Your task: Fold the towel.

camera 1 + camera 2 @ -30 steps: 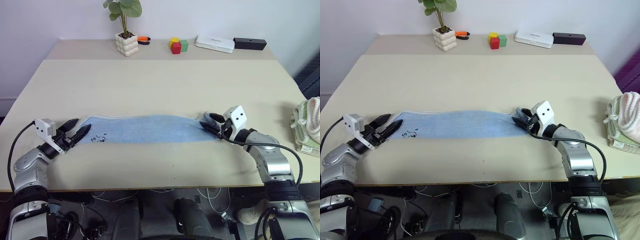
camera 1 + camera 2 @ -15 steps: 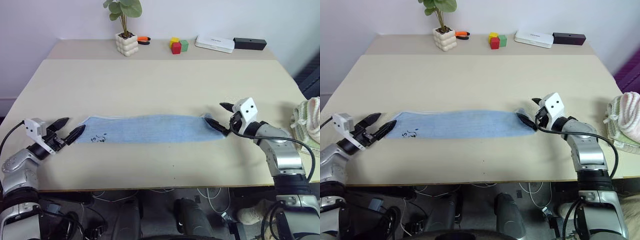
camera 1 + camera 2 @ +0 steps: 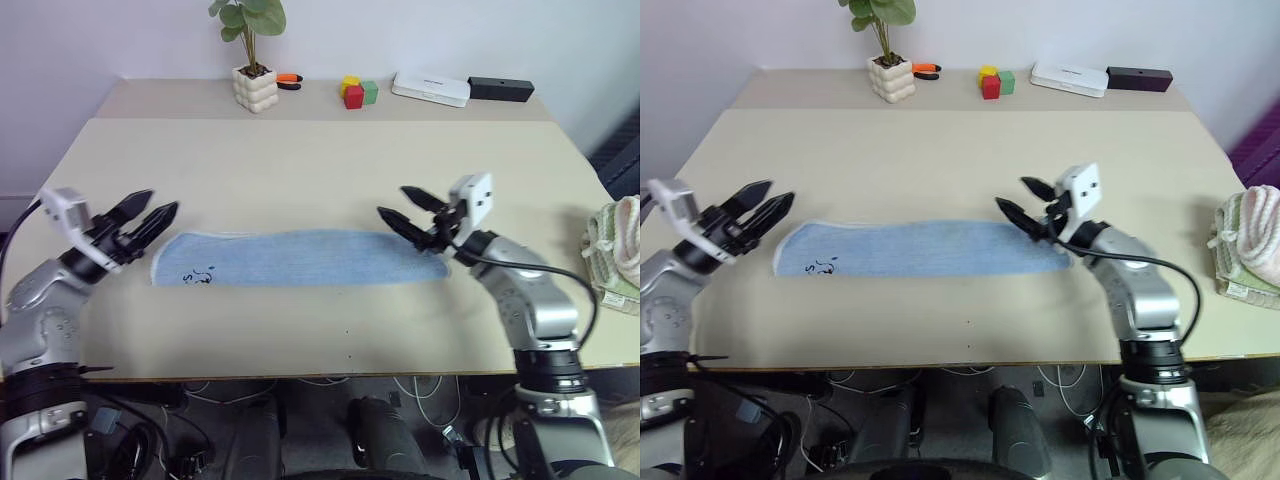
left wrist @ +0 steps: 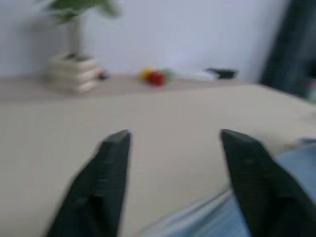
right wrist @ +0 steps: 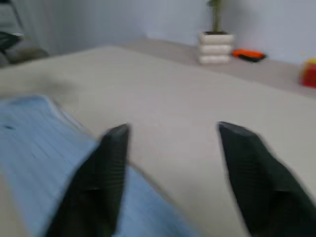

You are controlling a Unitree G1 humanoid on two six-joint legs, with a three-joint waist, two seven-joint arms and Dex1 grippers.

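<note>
The towel is laid flat along the table's near side. Its right end is partly hidden by the right gripper. Both it and the left gripper are held open, empty.

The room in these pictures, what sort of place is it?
Probably an office or lab set up for robot trials: a plain beige table against a bare wall, holding a potted plant, colored blocks, a white box and the towel.
</note>
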